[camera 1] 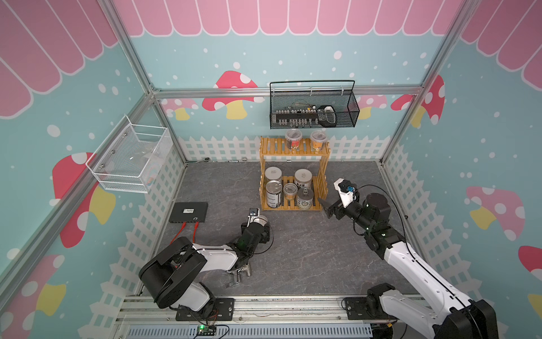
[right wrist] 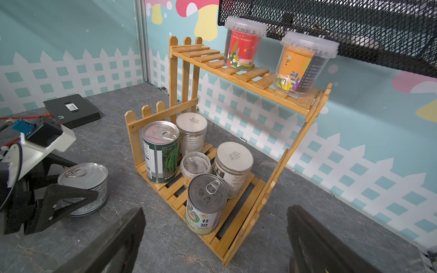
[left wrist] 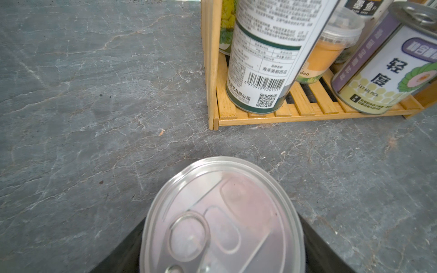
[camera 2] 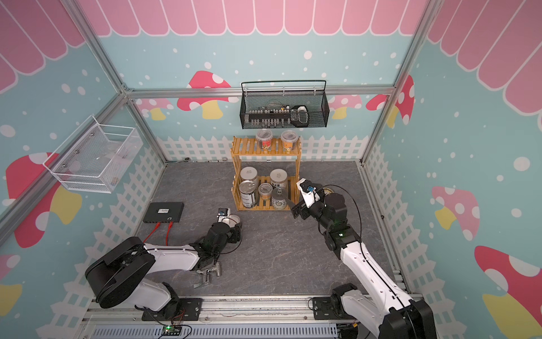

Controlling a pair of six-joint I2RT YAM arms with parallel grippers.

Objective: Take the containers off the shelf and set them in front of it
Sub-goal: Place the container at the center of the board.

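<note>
Bamboo shelf [camera 1: 271, 146] stands at the back of the table [camera 1: 293, 252]. It's yellow-brown with two slatted tiers, and seven containers are on it. The right gripper [camera 1: 326, 207] hangs just off its front right corner, jaws spread wide, nothing in them.

Lower tier, front left: tall can [right wrist: 160, 151], watermelon label, pull tab in place. One white-lid jar [right wrist: 192, 132] stands behind it, the other white-lid jar [right wrist: 233, 163] at back right. Labels wrap both, so no idea what's inside.

Top tier has the red jar [right wrist: 243, 45] and orange jar [right wrist: 302, 63], clear plastic with lids on, contents mostly hidden by labels. Front can [right wrist: 205, 203] sits at the lower tier's front right, tab in place too.

The short can [left wrist: 220, 219] is off the shelf, upright on the table ahead of its left corner, with the left gripper [right wrist: 81, 180] clamped around it. Smallest is the small jar [right wrist: 195, 165], mid lower tier, contents unclear.
</note>
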